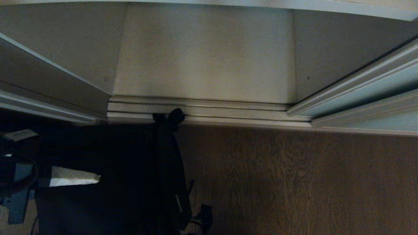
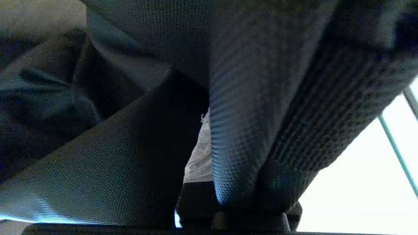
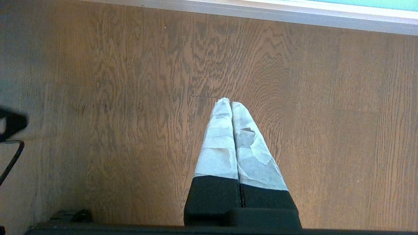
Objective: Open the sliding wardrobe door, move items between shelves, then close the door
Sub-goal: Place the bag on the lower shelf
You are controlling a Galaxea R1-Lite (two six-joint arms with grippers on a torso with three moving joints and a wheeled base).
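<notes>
The black fabric bag (image 1: 130, 169) hangs low on the left, just in front of the wardrobe's bottom rails. My left gripper (image 1: 96, 179) comes in from the left, one white-taped finger lying across the bag. In the left wrist view, webbing strap (image 2: 248, 114) and black fabric (image 2: 49, 98) fill the picture, and the gripper (image 2: 209, 137) is shut on the strap; one taped finger (image 2: 198, 160) shows beside it. The wardrobe stands open, showing a white shelf board (image 1: 202, 58). The sliding wardrobe door (image 1: 369, 94), pale blue-green glass, is pushed to the right. My right gripper (image 3: 231, 102) hangs shut and empty over the floor.
Off-white bottom rails (image 1: 202, 109) run across the wardrobe's front. Brown wood floor (image 1: 294, 179) spreads in front of them. The wardrobe's left side panel (image 1: 49, 81) slants in at the left. A dark cable (image 3: 13, 160) lies on the floor beside the left arm.
</notes>
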